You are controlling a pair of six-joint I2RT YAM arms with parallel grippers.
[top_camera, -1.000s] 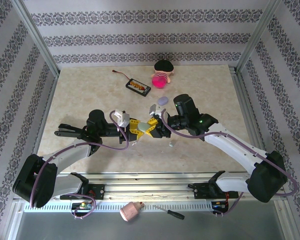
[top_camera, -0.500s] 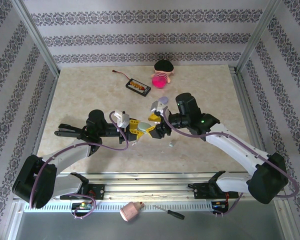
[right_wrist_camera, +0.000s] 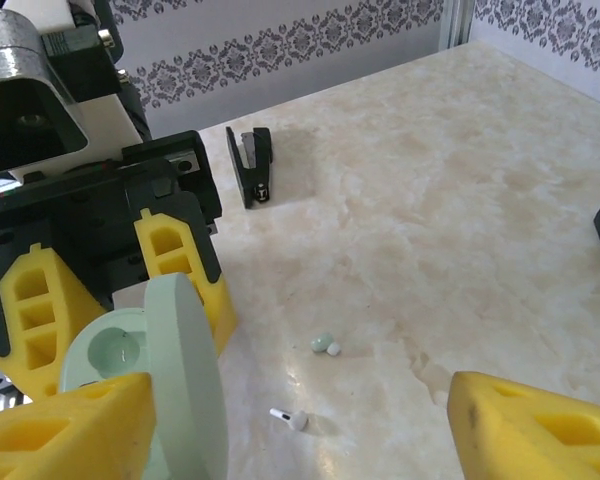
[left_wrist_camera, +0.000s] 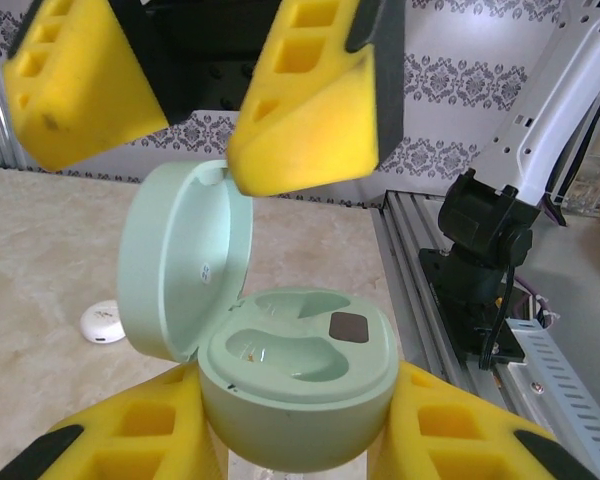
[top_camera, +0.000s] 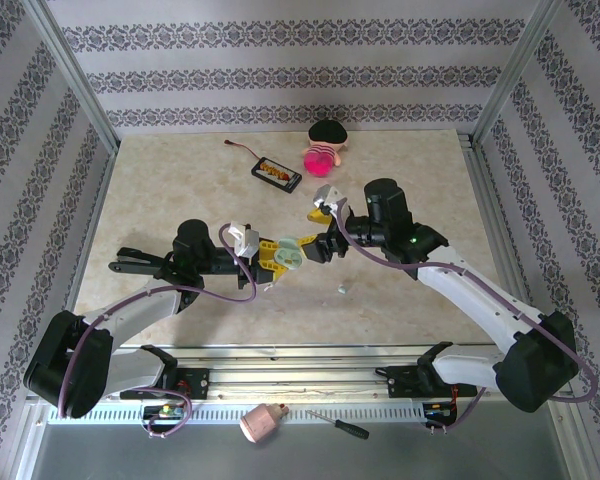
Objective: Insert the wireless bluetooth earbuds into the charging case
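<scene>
The mint green charging case [left_wrist_camera: 298,385] sits pinched between my left gripper's [left_wrist_camera: 300,445] yellow fingers. Its lid [left_wrist_camera: 185,260] stands open and both wells are bare. From above, the case [top_camera: 289,252] is at the table's middle with the left gripper [top_camera: 280,256] shut on it. My right gripper [top_camera: 320,232] is open just right of it. Its fingers [left_wrist_camera: 310,110] hang over the lid's rim. Between the right gripper's [right_wrist_camera: 300,440] spread fingers, a mint earbud [right_wrist_camera: 325,345] and a white stemmed earbud [right_wrist_camera: 292,418] lie on the table.
A small pale piece [top_camera: 342,289] lies on the table below the right gripper. A black tray [top_camera: 277,173] and a pink toy [top_camera: 324,150] sit at the back. A black clip [right_wrist_camera: 252,165] lies beyond the left gripper. A small white rounded piece [left_wrist_camera: 103,322] rests on the table.
My right gripper has opened wide and drawn back to the right, away from the case. The lid now stands open. The left gripper has kept still with the case.
</scene>
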